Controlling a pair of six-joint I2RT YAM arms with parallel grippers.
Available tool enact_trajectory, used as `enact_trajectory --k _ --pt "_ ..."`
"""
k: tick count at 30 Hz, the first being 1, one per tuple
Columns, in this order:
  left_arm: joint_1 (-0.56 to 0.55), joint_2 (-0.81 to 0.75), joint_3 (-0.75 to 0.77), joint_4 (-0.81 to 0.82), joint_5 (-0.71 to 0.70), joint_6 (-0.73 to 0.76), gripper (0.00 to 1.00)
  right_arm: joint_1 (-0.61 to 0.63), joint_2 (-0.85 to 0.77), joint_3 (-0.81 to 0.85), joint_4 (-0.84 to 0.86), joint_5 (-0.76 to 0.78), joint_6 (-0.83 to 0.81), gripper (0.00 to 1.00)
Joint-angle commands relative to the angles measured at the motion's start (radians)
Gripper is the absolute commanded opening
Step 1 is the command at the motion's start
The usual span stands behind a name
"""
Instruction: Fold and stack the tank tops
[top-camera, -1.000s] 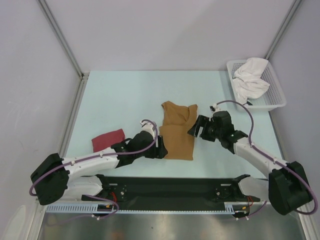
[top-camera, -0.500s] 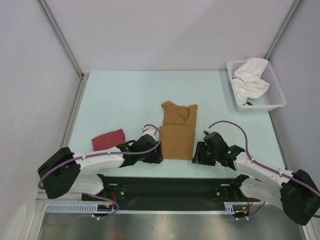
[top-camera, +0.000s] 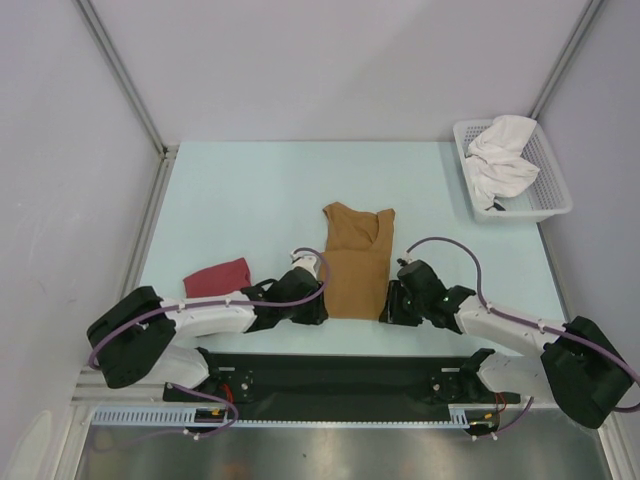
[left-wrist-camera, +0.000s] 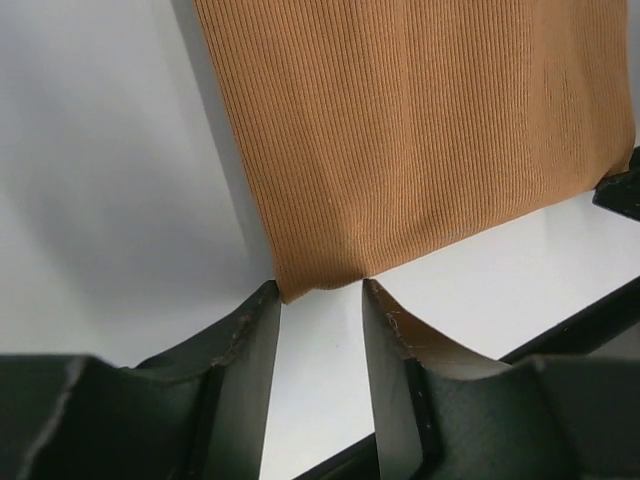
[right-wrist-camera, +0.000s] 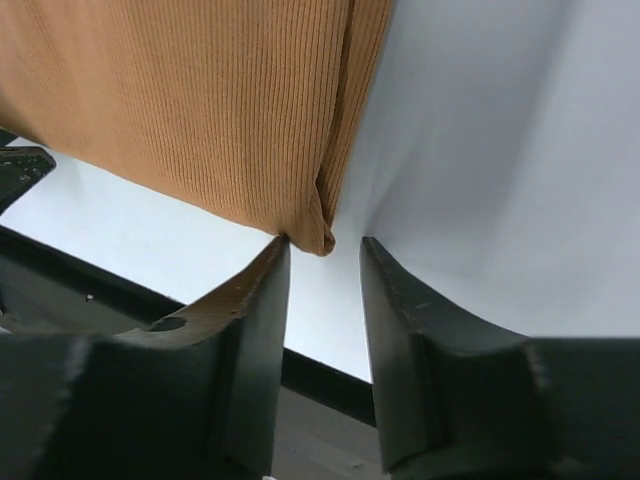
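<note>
Tan-brown tank top (top-camera: 357, 265), folded lengthwise, lies flat by the middle of the near edge of the table (top-camera: 250, 190), neckline toward the far edge; dark red tank top (top-camera: 217, 279) sits folded toward the near left corner. Left gripper (left-wrist-camera: 320, 295) and right gripper (right-wrist-camera: 325, 245) each straddle one near hem corner, jaws narrowly parted, not closed on cloth. The ribbed knit looks light, limp and layered; a pinch at both corners through all layers seems the surest hold.

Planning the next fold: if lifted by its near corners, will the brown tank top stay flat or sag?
Likely sags: the brown tank top is thin ribbed knit, lying limp and flat. It looks light. Its folded layers, visible at the right gripper, may slip apart.
</note>
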Motion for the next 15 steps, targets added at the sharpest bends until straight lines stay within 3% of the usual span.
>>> enact_trajectory --k 1,4,6,7,10,15 --pt "0.002 0.024 0.014 -0.009 0.018 0.008 0.44 0.007 0.021 0.024 0.049 0.010 -0.011 0.38" --pt "0.002 0.024 0.008 0.003 0.026 0.004 0.41 0.010 0.019 0.021 0.036 0.010 -0.018 0.20" --pt "0.002 0.021 -0.001 0.033 0.053 0.005 0.32 0.015 0.009 0.020 0.023 0.010 -0.018 0.13" --pt "0.000 0.021 -0.010 0.041 0.063 0.005 0.27 0.016 -0.007 0.017 0.008 0.010 -0.015 0.02" --pt "0.000 0.021 -0.023 0.047 0.075 0.007 0.02 0.027 -0.037 0.006 -0.029 0.012 -0.007 0.00" --pt "-0.011 -0.002 -0.029 0.047 0.110 -0.003 0.00 0.032 -0.132 -0.009 -0.101 0.010 0.010 0.00"
